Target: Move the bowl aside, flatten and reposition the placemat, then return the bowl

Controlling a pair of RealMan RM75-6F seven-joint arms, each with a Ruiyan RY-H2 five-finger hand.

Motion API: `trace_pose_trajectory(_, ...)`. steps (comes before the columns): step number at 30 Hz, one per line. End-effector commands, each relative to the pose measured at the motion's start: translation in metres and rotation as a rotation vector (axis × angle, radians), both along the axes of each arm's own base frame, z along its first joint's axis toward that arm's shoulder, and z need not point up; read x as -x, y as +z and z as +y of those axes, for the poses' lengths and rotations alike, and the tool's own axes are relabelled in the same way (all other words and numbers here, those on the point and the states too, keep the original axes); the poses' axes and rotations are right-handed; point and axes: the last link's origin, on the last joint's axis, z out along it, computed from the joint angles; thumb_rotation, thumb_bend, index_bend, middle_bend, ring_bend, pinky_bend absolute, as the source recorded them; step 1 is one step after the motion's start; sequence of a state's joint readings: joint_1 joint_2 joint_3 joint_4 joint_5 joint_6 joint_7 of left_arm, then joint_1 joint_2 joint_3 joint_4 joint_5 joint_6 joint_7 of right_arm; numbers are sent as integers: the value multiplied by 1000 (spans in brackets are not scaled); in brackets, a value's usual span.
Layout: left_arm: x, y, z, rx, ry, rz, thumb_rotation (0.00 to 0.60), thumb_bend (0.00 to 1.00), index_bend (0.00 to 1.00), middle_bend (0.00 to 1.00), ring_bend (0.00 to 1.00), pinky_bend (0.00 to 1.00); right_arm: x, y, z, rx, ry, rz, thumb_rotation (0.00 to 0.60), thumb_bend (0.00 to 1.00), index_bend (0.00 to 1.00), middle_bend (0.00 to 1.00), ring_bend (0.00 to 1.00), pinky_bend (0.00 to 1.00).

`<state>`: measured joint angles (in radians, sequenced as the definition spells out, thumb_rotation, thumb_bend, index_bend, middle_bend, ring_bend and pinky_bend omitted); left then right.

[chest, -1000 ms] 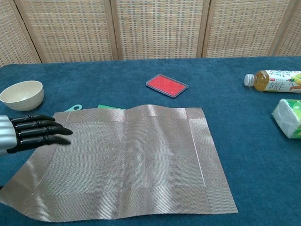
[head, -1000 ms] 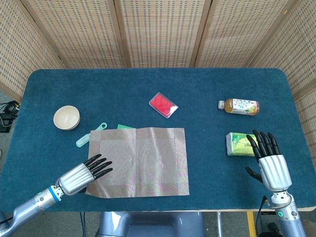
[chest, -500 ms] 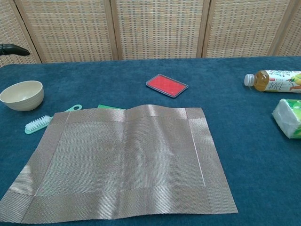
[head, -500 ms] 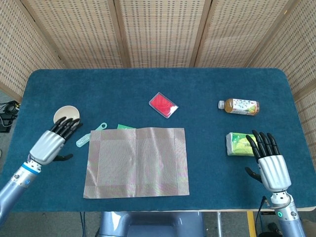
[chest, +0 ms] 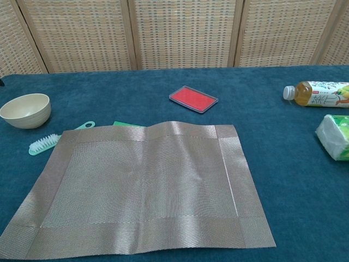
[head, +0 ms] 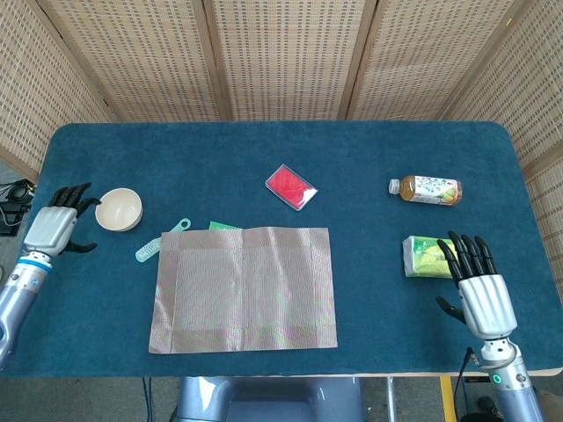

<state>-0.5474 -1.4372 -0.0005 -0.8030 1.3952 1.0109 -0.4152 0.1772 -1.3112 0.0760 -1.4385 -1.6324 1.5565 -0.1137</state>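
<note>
Now the left robot hand (head: 54, 226) hovers spread, empty, just beside the bowl (head: 119, 209)

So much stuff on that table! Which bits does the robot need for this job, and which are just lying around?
For the job:
- bowl
- placemat
- left hand, open beside the bowl

Just lying about:
- red case
- bottle
- tissue pack
- teal brush
- green item peeking from under the placemat
</note>
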Motion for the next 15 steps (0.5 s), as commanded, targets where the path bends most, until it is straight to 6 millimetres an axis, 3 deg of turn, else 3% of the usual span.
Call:
trace_pose_trajectory(1, 8, -20, 11, 24, 70, -28, 600, 10, 253, 0, 0, 0, 0, -1, -1, -1, -2, 0, 600, 0, 17, 0, 0, 0)
trace_pose_trajectory(10, 8, -41, 27, 58, 103, -12, 600, 266, 357, 0, 0, 0, 1, -2, -1, -4, -7, 2, 600, 0, 17, 0, 0, 0)
trace_pose_trajectory(15, 3, -50, 36, 54, 108, -16, 600, 483, 508, 0, 0, 0, 2, -2, -2, -5, -12, 0, 600, 0, 18, 0, 0, 0)
